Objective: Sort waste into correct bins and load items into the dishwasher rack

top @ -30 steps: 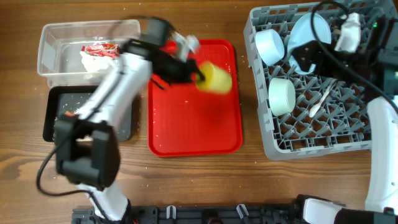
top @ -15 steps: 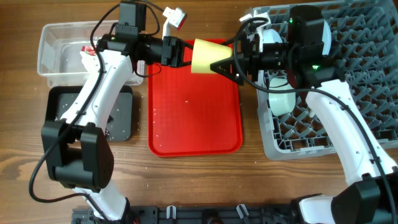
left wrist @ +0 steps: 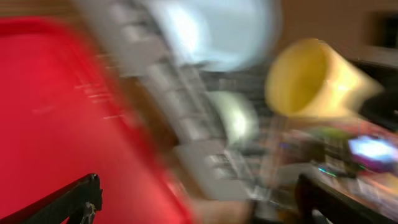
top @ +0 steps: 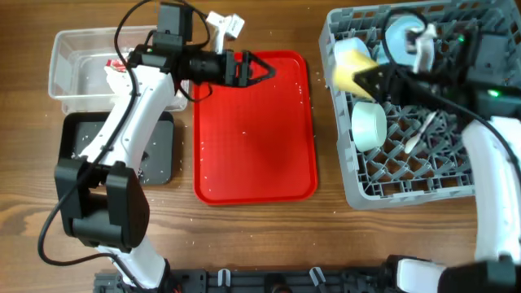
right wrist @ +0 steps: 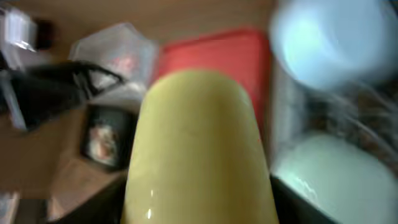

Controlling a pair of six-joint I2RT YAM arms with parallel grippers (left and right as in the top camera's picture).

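Counts: 2 bins, 1 red tray, 1 rack, 1 cup, 2 bowls, 1 plate, 1 spoon, 2 arms.

Far left of the bench (top: 244, 244): clear tub (top: 81, 37) at the back with a red snack wrapper (top: 119, 63) in it, partly hidden under the left arm. The black tray (top: 73, 130) sits just in front of the tub. It has small bits in it, too blurred to identify.

The left pincer (top: 260, 70) is over the back-left of the red tray (top: 252, 146), pointing right. Its fingers are spread wide and nothing is between them. The red tray has only a few white specks on it.

The yellow cup (top: 352, 67) is in the air over the back-left corner of the dishwasher rack (top: 350, 195), clamped in the right pincer (top: 373, 79). The cup lies on its side with its long axis roughly left-right. The mouth seems to face left toward the red tray, but the left wrist view is blurred, so I'm not certain. Can't tell whether it touches the rack.

Obstructions: the pale blue bowl (right wrist: 336, 40) is directly beside and under the cup in that same corner. The mint green bowl (top: 368, 126) is on its side just in front. The pale blue plate (top: 397, 37) stands at the back, to the right of the cup. The white spoon (top: 419, 134) lies slanted across the pegs, right of the mint bowl. The right arm and its cables cross the back-right of the rack.
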